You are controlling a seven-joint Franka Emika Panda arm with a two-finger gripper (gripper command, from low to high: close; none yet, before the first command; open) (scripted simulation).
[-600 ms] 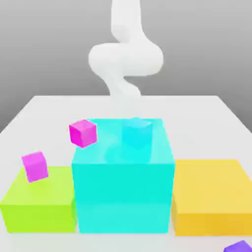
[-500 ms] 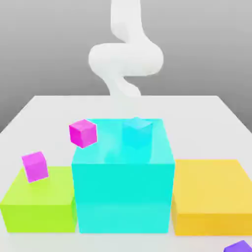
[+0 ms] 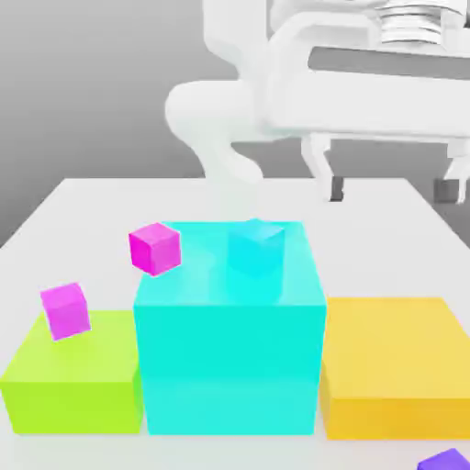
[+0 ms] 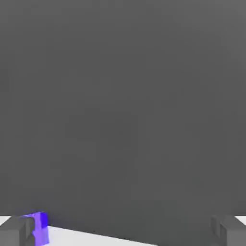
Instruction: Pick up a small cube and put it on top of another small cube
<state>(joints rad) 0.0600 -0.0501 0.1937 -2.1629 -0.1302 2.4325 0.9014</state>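
The gripper [image 3: 390, 189] hangs with its fingers spread wide, nothing between them — open room beneath, above the table [image 3: 367, 248]. Lower, toward the exterior view's left, sit the cyan block [image 3: 229, 367] and magenta cube [image 3: 155, 249]; below is the yellow block's flat top [image 3: 395, 344] — the purple cube [image 3: 445, 461], partly cropped, lies lower still.

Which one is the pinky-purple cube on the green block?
Find the big turquoise block. Beside it, on the exterior view's left, sits a low green block. The tilted purple-pink cube is there, lower than the brighter pink cube.
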